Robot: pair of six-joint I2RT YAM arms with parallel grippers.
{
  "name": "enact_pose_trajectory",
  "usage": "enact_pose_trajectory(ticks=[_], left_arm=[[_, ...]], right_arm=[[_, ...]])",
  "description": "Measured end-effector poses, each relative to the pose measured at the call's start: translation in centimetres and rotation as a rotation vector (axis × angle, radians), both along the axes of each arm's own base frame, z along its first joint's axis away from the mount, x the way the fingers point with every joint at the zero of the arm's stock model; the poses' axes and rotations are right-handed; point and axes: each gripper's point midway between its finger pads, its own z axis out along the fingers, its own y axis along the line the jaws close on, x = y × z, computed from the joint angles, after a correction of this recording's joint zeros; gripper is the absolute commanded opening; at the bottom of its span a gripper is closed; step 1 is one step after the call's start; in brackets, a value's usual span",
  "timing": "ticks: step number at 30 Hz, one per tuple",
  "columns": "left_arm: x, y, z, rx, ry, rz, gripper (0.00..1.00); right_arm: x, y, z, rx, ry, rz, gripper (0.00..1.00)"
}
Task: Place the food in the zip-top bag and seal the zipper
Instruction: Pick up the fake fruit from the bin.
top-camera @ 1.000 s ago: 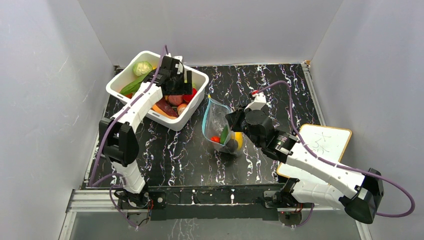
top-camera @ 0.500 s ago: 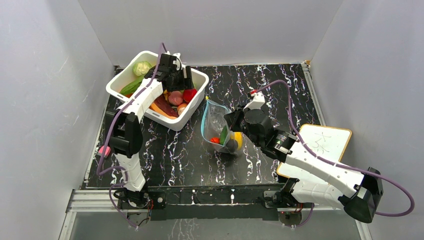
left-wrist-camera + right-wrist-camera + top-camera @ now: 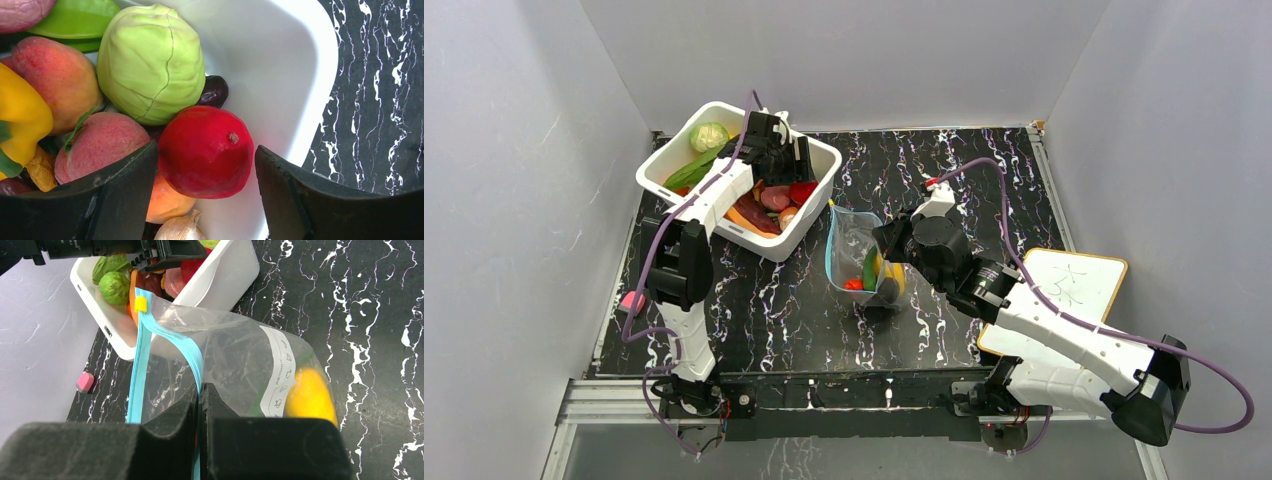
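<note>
While right hand (image 3: pixel 199 396) pinches the zip-top bag (image 3: pixel 235 350), left hand (image 3: pixel 206 149) open, red fruit (image 3: pixel 200 165) between its jaws

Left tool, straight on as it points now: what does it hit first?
Most likely the red fruit in the tub, which sits centred between the left tool's open fingers, though depth is unclear.

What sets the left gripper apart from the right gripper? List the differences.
The left gripper is open, its jaws on either side of a red fruit; the right gripper is shut. The left gripper is down inside the white tub; the right gripper is outside it, pinching the zip-top bag at its blue zipper. Shared: both are black.
</note>
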Motion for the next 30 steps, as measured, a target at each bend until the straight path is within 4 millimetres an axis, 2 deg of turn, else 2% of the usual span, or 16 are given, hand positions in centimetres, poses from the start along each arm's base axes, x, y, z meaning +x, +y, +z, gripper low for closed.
enact_pose_trajectory(ticks=[8, 18, 30], left_arm=[[-0.2, 0.1, -0.7, 0.007, 0.014, 0.002, 0.61], [-0.3, 0.1, -0.8, 0.008, 0.017, 0.002, 0.44], [-0.5, 1.1, -0.4, 0.053, 0.009, 0.026, 0.33]], right_arm=[[0.0, 0.0, 0.0, 0.001, 0.003, -0.001, 0.00], [0.0, 0.0, 0.0, 0.001, 0.003, -0.001, 0.00], [0.0, 0.0, 0.0, 0.002, 0.002, -0.001, 0.00]])
